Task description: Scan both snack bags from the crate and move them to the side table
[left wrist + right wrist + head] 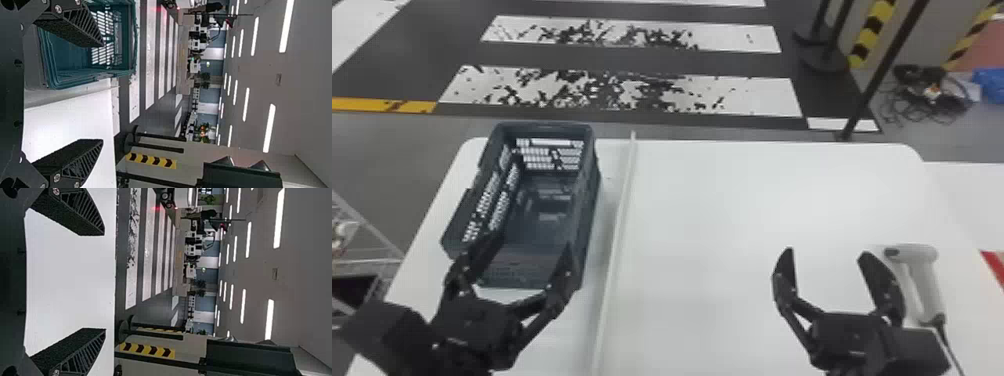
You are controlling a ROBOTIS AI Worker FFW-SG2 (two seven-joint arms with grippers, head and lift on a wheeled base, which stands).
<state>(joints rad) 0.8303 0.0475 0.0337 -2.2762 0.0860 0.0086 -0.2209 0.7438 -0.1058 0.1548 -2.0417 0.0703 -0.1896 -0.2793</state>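
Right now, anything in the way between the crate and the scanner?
Yes. A pale strip runs along the table just right of the crate, and the open right gripper sits between that strip and the scanner, one finger close beside the scanner. Whether they touch, can't tell.

- The white tabletop is brightly and evenly lit in the head view, with a pale sheen spread across its far half.
- A soft shadow is cast between the crate and the raised strip; the crate's interior is left dim.
- Long ceiling lights are captured glowing white in both wrist views, where the tabletop is bleached by glare.
- A faint red glow is caught beyond.
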